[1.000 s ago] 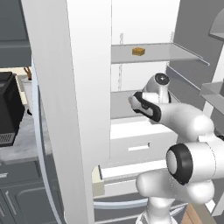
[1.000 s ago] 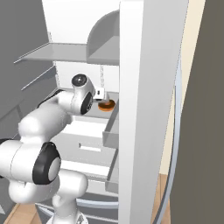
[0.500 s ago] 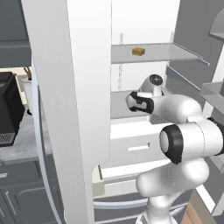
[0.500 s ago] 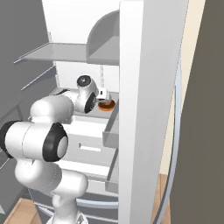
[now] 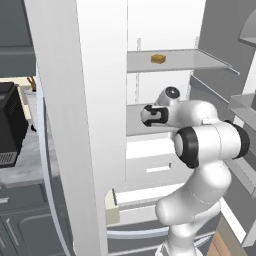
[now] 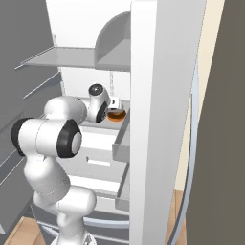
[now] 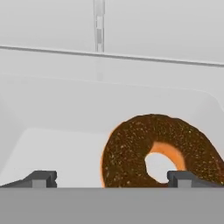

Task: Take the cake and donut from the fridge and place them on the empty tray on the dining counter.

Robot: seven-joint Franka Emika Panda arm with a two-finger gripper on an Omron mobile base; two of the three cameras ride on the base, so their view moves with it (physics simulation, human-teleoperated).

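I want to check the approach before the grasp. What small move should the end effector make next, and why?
Probably a small shift sideways toward the donut, then close. The end effector is open, and in the hand view the donut lies off-centre, over one fingertip rather than midway between the two. The cake waits on the shelf above.

To the left of where we stand, a black boxy appliance [image 5: 11, 127] sits on a pale grey speckled countertop [image 5: 27, 165], likely a microwave or coffee machine, though we cannot tell which. Beneath that countertop run dark grey cabinets [image 5: 27, 220]. In the right base view we see a strip of wooden floor [image 6: 28, 229] low down and a cream wall [image 6: 203, 91] at the right.
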